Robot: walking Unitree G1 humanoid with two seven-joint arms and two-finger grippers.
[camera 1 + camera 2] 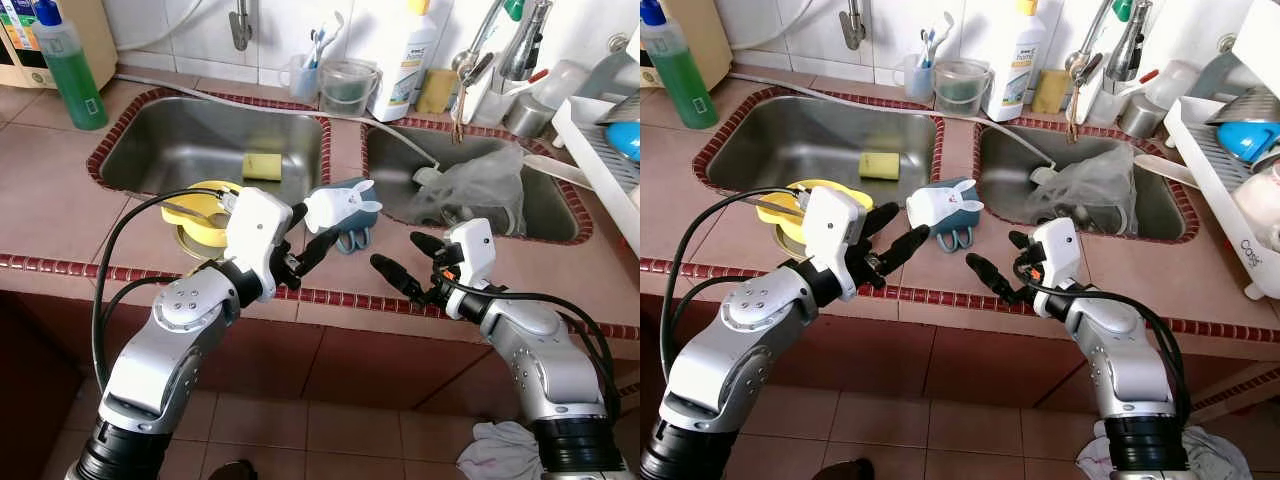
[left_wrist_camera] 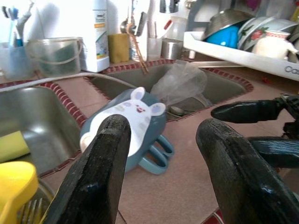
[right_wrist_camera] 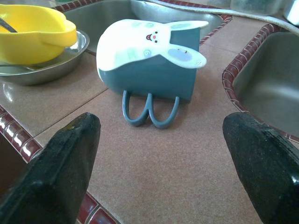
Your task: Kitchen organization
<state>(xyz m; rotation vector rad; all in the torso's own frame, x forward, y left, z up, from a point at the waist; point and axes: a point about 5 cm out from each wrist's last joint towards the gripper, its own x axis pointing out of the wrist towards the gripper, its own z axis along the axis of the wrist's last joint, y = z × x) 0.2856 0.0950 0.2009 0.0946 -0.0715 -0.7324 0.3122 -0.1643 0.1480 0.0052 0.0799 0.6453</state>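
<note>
Left eye view: I see a tiled counter with two steel sinks set into it. On the strip between them, near the front edge, a blue-grey cup with a white rabbit lid lies on its side, its two loop handles resting on the tile. My left gripper reaches in from the left, fingers spread, tips just beside the cup's lower edge but not closed on it. My right gripper hovers over the front edge of the counter, to the right of the cup, fingers spread wide and apart from it.

In the left wrist view the cup sits beyond the two black fingers, partly behind one of them. In the right wrist view the cup lies centred between the open fingers, lid facing the camera, rabbit ears pointing sideways.

Left of the cup, a yellow bowl sits in a steel dish at the left sink's front rim; I can see a utensil in it. A yellow sponge lies in that sink. The right sink holds a crumpled clear plastic bag. A green bottle stands at the back left and a white bottle behind the sinks. A dish rack with a blue bowl sits at the far right.
</note>
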